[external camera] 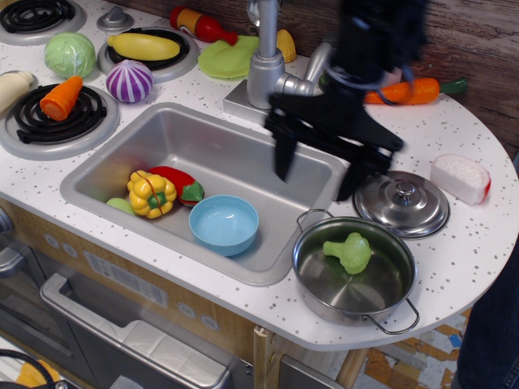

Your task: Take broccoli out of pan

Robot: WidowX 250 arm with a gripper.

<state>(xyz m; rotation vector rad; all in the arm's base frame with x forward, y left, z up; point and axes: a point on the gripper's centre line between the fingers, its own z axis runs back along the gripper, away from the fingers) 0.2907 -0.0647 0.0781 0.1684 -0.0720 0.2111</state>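
The light-green broccoli (349, 251) lies inside the shiny steel pan (308, 279), which stands on the counter at the front right. My gripper (317, 175) is open and empty, its two dark fingers spread wide and pointing down. It hovers above the sink's right edge, up and to the left of the pan and apart from it. The arm is motion-blurred.
The sink (219, 154) holds a blue bowl (224, 224), a yellow pepper (151, 194) and a red vegetable. A domed steel lid (402, 203) lies behind the pan. A faucet (268, 69), carrot (405, 91), cabbage (70, 54) and purple onion (129, 81) stand around.
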